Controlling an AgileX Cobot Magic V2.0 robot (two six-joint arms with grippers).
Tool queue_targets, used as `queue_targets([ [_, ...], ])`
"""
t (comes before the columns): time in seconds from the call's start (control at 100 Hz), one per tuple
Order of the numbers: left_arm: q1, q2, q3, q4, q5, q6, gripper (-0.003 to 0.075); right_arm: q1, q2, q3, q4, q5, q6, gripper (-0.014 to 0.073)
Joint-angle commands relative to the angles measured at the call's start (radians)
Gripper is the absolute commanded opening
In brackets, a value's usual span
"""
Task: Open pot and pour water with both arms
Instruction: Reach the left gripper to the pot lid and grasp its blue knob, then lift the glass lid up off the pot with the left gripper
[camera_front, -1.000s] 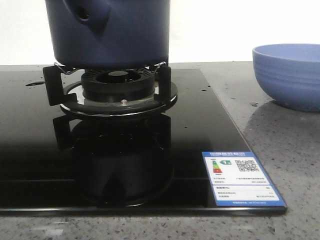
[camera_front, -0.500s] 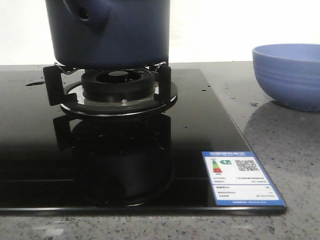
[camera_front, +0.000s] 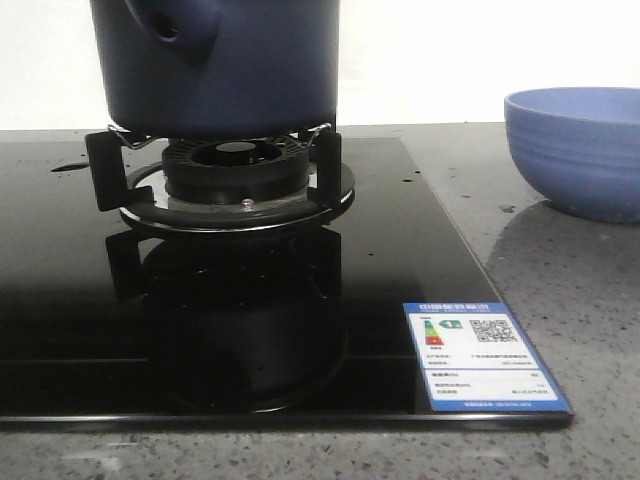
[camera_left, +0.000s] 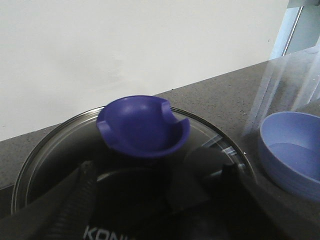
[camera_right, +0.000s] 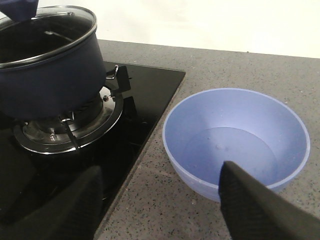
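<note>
Lid (camera_left: 150, 150) sits on the pot (camera_front: 220, 65) (opening step at hand); the left pincer (camera_left: 155, 195) hovers spread beneath its blue knob (camera_left: 142, 125), empty. Next it must close on that knob, while the right pincer (camera_right: 160, 210) gapes empty near the bowl (camera_right: 235, 142)

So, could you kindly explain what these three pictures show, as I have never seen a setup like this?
It is a two-armed robot at a kitchen counter. One picture looks forward over a black gas hob, where a dark blue pot sits on the burner; a light blue bowl stands on the counter to the right. The other two come from cameras on the wrists. The left claw hangs open above the pot's glass lid and blue knob. The right claw hangs open by the bowl. Nothing is held.
</note>
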Motion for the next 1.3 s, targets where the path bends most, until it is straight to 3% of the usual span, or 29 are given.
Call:
queue_targets([
  [0.0,-0.007,0.032,-0.081,-0.002,-0.073,0.002,0.0475,0.002,0.011,-0.038,0.006,-0.073,-0.010,0.0451],
  [0.3,-0.007,0.145,-0.172,0.024,-0.079,0.002,0.0475,0.002,0.011,-0.038,0.006,-0.073,-0.010,0.0451],
  [0.86,-0.007,0.165,-0.173,0.048,-0.100,0.002,0.0475,0.002,0.011,-0.038,0.006,-0.071,-0.010,0.0451],
  [1.02,-0.007,0.167,-0.174,0.050,-0.114,0.002,0.0524,0.002,0.011,-0.038,0.006,-0.071,-0.010,0.0451],
  [1.29,-0.007,0.189,-0.175,0.050,-0.132,0.002,0.0525,0.002,0.011,-0.038,0.006,-0.071,-0.010,0.0451],
])
